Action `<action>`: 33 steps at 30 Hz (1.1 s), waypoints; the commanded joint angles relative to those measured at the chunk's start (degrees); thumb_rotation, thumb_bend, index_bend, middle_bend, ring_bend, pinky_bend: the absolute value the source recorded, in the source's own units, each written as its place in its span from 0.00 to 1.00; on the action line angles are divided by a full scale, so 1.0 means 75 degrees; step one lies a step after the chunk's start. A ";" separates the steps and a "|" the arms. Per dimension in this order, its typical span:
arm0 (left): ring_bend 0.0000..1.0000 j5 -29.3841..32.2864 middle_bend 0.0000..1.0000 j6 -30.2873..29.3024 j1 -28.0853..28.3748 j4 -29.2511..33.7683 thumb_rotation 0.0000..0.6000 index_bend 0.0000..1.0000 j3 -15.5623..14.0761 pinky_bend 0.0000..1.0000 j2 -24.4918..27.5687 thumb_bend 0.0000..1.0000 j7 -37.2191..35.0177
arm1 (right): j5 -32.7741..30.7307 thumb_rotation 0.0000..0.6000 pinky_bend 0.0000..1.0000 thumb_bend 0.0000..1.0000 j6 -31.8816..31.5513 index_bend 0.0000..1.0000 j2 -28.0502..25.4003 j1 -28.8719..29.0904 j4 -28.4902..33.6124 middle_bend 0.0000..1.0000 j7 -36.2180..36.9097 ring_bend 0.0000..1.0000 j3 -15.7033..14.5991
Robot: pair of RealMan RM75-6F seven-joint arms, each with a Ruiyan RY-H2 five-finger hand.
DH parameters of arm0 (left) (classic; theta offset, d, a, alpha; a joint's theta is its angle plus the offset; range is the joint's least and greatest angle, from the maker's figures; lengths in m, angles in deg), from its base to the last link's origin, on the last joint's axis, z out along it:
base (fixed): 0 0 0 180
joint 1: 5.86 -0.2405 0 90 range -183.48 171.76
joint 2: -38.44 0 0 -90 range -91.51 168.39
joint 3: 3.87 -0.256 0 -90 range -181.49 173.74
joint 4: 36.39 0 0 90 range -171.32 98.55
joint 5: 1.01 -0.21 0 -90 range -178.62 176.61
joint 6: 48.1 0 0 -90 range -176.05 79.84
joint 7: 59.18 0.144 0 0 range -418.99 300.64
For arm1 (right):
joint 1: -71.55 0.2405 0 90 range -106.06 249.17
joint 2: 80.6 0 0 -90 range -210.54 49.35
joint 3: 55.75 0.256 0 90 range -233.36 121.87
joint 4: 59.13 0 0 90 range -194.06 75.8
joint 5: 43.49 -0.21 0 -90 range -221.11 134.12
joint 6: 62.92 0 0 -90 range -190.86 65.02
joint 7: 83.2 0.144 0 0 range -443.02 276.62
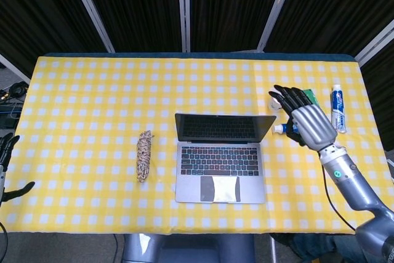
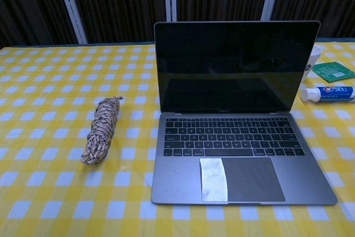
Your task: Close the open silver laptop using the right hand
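Note:
The silver laptop (image 1: 220,161) (image 2: 238,126) stands open in the middle of the yellow checked table, its dark screen upright and facing me. My right hand (image 1: 304,118) hovers to the right of the screen's top corner, fingers spread and pointing up-left, holding nothing and apart from the lid. It partly covers a toothpaste tube and a paper cup. My left hand (image 1: 7,167) shows only at the far left edge, off the table, fingers apart. Neither hand appears in the chest view.
A coil of rope (image 1: 144,155) (image 2: 101,129) lies left of the laptop. Right of the screen are a paper cup (image 2: 314,59), a green packet (image 2: 333,71), a lying toothpaste tube (image 2: 328,93) and a second tube (image 1: 337,108).

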 commanded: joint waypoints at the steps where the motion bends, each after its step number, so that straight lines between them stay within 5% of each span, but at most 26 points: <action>1: 0.00 0.0054 0.00 0.0011 0.0007 -0.0017 1.00 0.00 0.0025 0.00 0.0007 0.00 -0.0024 | -0.0649 1.00 0.04 1.00 0.0965 0.08 0.0037 0.0707 0.0150 0.07 0.0078 0.00 0.0309; 8: 0.00 0.0168 0.00 0.0040 0.0012 -0.0045 1.00 0.00 0.0058 0.00 0.0051 0.00 -0.0147 | -0.2113 1.00 0.15 1.00 0.2148 0.16 0.0409 0.1726 0.0096 0.20 -0.0550 0.12 0.0386; 18: 0.00 0.0245 0.00 0.0092 0.0042 -0.0057 1.00 0.00 0.0070 0.00 0.0065 0.00 -0.0195 | -0.3536 1.00 0.21 1.00 0.2486 0.22 0.0770 0.2435 -0.0045 0.28 -0.1576 0.18 -0.0032; 33: 0.00 0.0316 0.00 0.0159 0.0086 -0.0061 1.00 0.00 0.0066 0.00 0.0046 0.00 -0.0172 | -0.3785 1.00 0.27 1.00 0.2566 0.26 0.0371 0.2605 0.0583 0.33 -0.1476 0.23 -0.0230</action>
